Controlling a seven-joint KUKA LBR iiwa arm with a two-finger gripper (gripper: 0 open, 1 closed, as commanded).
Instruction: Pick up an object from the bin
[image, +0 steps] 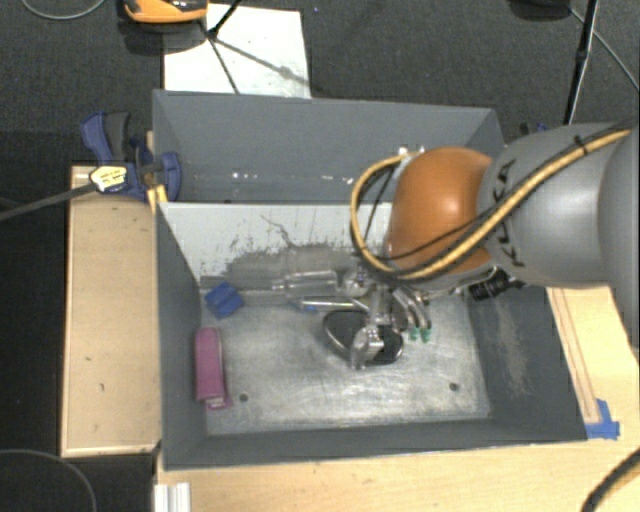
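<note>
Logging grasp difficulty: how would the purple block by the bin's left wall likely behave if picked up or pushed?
The purple block lies flat with straight sides, so it would probably slide rather than roll. Its blocky shape suggests it is stiff. It sits near the bin's wall, which may hamper a grasp.
</note>
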